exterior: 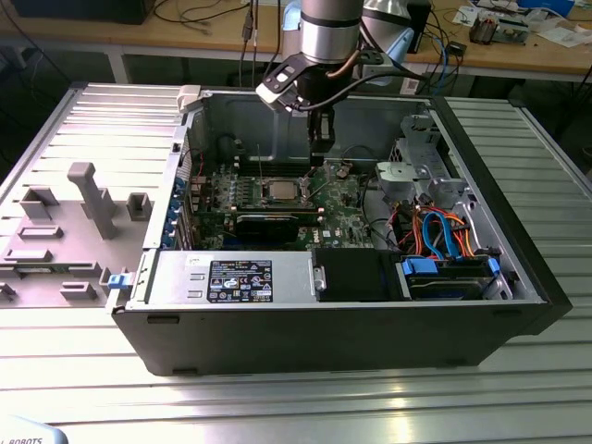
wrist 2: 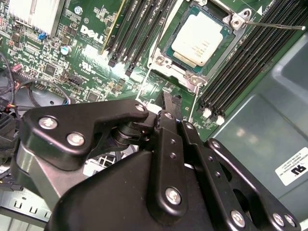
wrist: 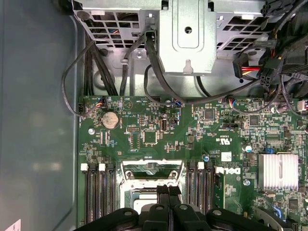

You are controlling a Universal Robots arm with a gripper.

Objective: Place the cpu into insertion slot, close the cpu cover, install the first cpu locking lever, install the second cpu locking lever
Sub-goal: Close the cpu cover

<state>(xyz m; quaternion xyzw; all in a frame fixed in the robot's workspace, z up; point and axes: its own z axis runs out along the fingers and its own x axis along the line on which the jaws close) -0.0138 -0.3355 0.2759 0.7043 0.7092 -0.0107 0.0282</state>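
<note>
exterior view: claw (exterior: 317,164) beside cpu (exterior: 280,191) edge

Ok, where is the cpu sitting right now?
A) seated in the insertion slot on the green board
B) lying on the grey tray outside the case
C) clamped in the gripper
A: in the second wrist view the cpu lies flat inside the insertion slot, silvery top facing up, while the gripper beside it carries no chip.

table: ribbed silvery metal tabletop (exterior: 518,370)
middle: open black computer case (exterior: 333,347), lying flat
exterior view's left: flat grey panel with raised blocks (exterior: 55,250)
</note>
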